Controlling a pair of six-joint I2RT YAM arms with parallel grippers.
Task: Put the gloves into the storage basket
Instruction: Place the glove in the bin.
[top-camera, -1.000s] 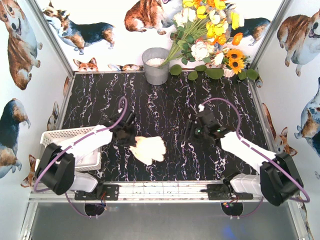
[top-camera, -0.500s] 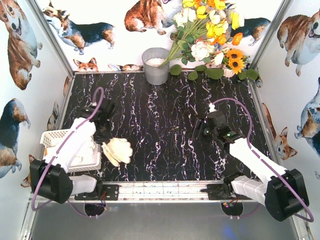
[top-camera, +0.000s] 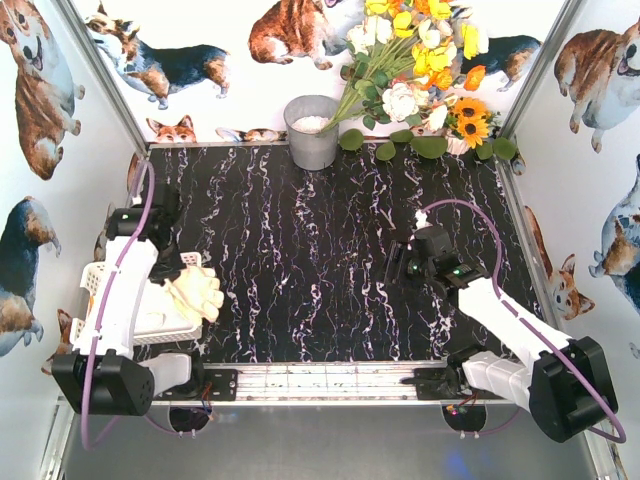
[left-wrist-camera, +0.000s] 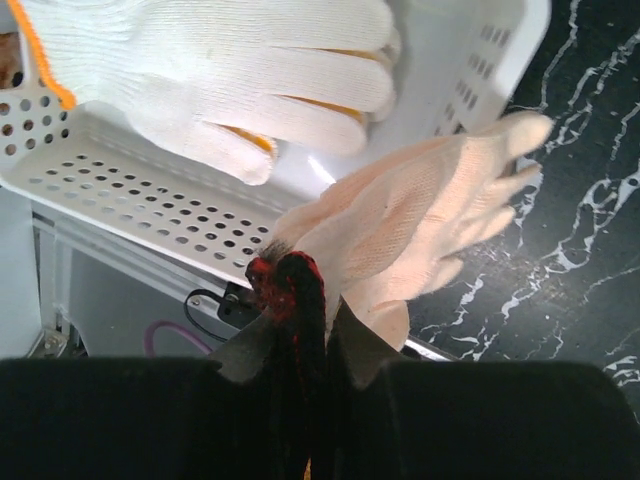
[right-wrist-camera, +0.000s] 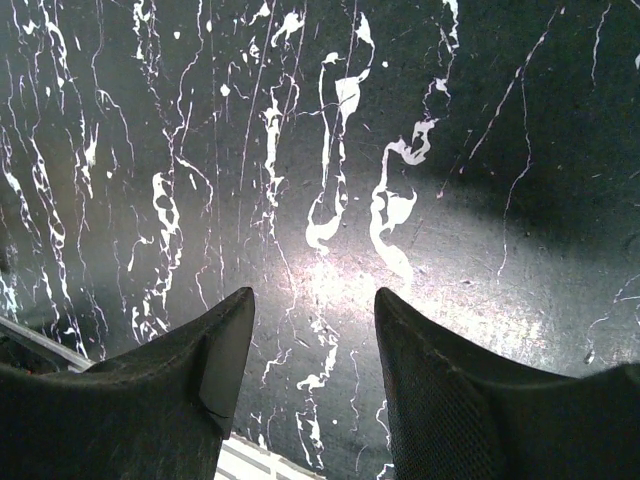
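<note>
Glove (left-wrist-camera: 400, 230) carried to basket (left-wrist-camera: 120, 190) | left fingers (left-wrist-camera: 248, 352) pinch it | right fingers (right-wrist-camera: 200, 370) apart

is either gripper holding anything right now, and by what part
The left gripper is shut on a cream glove, pinching its dark red-edged cuff end. The right gripper is open and holds nothing.

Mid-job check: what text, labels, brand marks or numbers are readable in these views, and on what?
None readable. The storage basket, the held glove, the glove lying in the basket and the grey bucket bear no writing. The walls show only dog pictures.
</note>
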